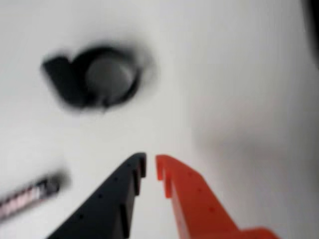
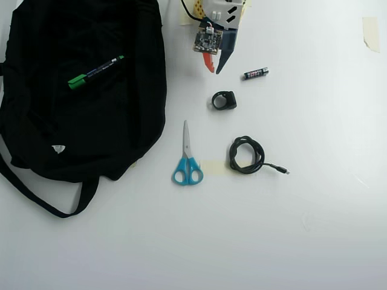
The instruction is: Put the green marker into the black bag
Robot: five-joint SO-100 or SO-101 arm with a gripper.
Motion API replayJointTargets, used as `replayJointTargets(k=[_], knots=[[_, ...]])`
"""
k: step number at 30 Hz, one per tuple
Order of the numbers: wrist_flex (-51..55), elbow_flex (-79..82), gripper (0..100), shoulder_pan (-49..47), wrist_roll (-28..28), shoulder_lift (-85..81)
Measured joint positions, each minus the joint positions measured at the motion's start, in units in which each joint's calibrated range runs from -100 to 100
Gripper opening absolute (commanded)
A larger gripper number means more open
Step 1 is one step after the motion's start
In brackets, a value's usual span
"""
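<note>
In the overhead view the green marker (image 2: 95,72) lies on top of the large black bag (image 2: 72,127) at the left, its green cap toward the lower left. The bag's strap trails to the lower left and a small white tag shows near its lower edge. My gripper (image 2: 213,68) is at the top middle, right of the bag and apart from the marker. In the wrist view the gripper (image 1: 150,167) has a black finger and an orange finger nearly together with a thin gap and nothing between them. The marker is out of the wrist view, but the bag's edge shows at its top right.
A small black ring-shaped object (image 2: 224,100) (image 1: 94,77) lies just below the gripper. An AAA battery (image 2: 256,74) (image 1: 30,195) is to its right. Blue-handled scissors (image 2: 187,158) and a coiled black cable (image 2: 248,155) lie mid-table. Tape pieces (image 2: 370,31) sit at the top right.
</note>
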Motion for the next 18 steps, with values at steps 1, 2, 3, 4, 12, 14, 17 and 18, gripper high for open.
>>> replayJointTargets(k=[1,2,3,4,12,14,17,18], knots=[[0.0,1.6,2,0.2,-0.1,-0.9],[0.0,3.1,2,0.2,-0.2,-2.0],[0.0,4.6,2,-0.8,-0.2,-2.9],[0.0,5.9,2,-1.3,0.0,-3.8],[0.2,16.6,2,-1.2,-0.2,-13.0],[1.8,17.5,2,-1.2,0.0,-16.8],[7.2,17.8,2,-1.5,0.0,-20.3],[8.7,17.8,2,-1.8,0.1,-22.2]])
